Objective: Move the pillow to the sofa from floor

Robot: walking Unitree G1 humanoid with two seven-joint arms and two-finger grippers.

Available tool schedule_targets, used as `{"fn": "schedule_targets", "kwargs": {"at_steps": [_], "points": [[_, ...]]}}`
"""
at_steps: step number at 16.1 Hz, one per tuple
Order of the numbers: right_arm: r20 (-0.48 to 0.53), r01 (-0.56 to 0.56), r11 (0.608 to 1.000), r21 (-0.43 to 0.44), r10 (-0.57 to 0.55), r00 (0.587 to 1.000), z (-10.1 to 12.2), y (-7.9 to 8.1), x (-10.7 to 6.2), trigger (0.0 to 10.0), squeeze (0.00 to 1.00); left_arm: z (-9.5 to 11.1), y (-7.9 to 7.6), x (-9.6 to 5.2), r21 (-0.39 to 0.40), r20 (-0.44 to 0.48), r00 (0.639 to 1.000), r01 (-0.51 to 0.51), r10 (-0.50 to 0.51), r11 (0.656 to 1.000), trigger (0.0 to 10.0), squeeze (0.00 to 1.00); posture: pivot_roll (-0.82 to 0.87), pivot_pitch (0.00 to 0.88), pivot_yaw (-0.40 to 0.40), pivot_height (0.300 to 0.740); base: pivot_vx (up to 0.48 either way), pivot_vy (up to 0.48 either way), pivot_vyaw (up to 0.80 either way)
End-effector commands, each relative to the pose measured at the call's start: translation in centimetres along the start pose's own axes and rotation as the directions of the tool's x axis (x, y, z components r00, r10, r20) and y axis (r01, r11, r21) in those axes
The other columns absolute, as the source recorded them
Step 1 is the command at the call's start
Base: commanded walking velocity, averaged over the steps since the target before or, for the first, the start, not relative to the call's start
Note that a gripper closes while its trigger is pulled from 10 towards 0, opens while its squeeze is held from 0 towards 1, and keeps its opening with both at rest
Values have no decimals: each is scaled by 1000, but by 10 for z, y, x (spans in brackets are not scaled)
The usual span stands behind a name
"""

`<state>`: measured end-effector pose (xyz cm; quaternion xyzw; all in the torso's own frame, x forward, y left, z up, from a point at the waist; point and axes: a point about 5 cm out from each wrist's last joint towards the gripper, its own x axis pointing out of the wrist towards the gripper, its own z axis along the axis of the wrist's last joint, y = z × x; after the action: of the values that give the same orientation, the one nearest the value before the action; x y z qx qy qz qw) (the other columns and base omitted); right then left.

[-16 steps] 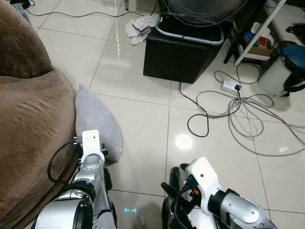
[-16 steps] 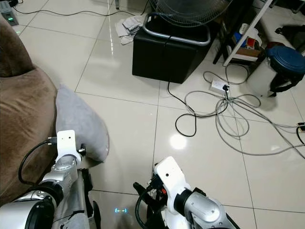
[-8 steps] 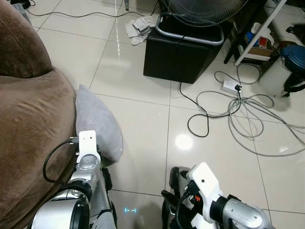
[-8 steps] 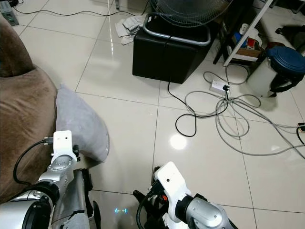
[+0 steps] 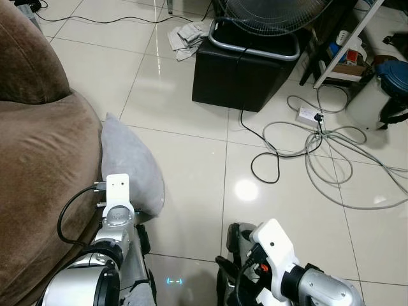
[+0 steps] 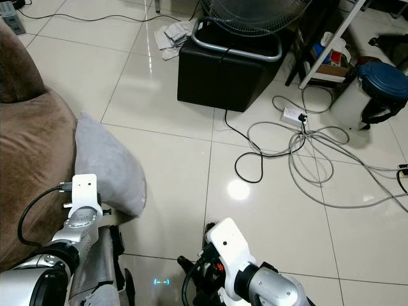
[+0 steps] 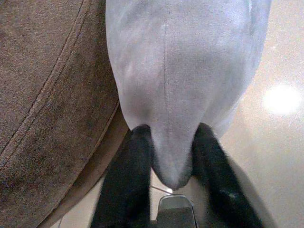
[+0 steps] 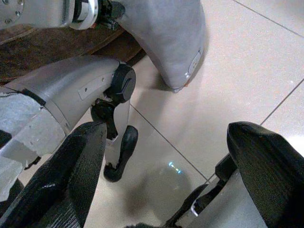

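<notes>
while the grey pillow [image 5: 131, 166] leans on the tiled floor [image 5: 191, 166] against the side of the brown sofa [image 5: 38, 166], the left hand [image 7: 166, 159] has its two black fingers [image 7: 130, 161] pinched onto the pillow's upper corner, one on each face of the fabric. in the right wrist view another, free corner sits down by the tile, with the pillow's small label showing near its edge, so the step in hand looks like the start of the lift.

to do it well, the grip should stay firm, since only a corner is held and soft fabric can slide out from between the fingers. i judge that the pillow will droop and swing from that corner once it is up. a straight rise first, clear of the sofa's bulging side, then a sweep over onto the seat cushion would keep the cloth from dragging on the upholstery.

the right hand [image 8: 166, 156] hangs low by the robot's leg with its fingers spread wide apart and nothing between them. the tangled cables [image 5: 319, 153] and the black box [image 5: 245, 67] under the fan [image 5: 274, 13] lie well apart from the lift path.
</notes>
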<state>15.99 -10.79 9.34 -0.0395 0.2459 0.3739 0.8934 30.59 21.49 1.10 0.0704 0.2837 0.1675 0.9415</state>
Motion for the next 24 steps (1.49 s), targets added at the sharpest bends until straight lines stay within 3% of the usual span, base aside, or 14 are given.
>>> {"fn": "schedule_targets", "kwargs": {"at_steps": [1, 6, 9, 16, 20, 24], "points": [[-9, 11, 1000, 1, -11, 1000, -1, 0, -4, 10000, 0, -13, -2, -3, 28, -41, 999, 0, 1, 1000, 0, 0, -161, 224, -107, 567, 0, 0, 0], [-11, 20, 1000, 2, -20, 1000, -4, -3, 0, 10000, 0, -16, -2, -3, 30, -49, 999, -1, 3, 1000, 0, 0, -140, 215, -98, 567, 0, 0, 0], [6, 70, 997, 13, -70, 998, -6, -14, 7, 10000, 0, -4, -10, -3, 27, 0, 999, 53, -53, 998, 0, 0, -101, 175, -65, 567, 0, 0, 0], [107, 220, 974, 55, -225, 969, 9, -59, 40, 10000, 0, 39, -28, -3, 54, 188, 966, 171, -178, 984, 0, 0, -31, 43, 8, 567, 0, 0, 0], [146, 290, 954, 79, -298, 943, 16, -87, 52, 10000, 0, 77, -48, -12, 95, 348, 878, 315, -328, 944, 0, 0, 14, 0, 20, 567, 0, 0, 0], [231, 368, 924, 103, -382, 895, 34, -102, 59, 10000, 0, 114, -62, -33, 156, 522, 701, 481, -485, 863, 0, 0, 28, 0, 58, 567, 0, 0, 0]]}}
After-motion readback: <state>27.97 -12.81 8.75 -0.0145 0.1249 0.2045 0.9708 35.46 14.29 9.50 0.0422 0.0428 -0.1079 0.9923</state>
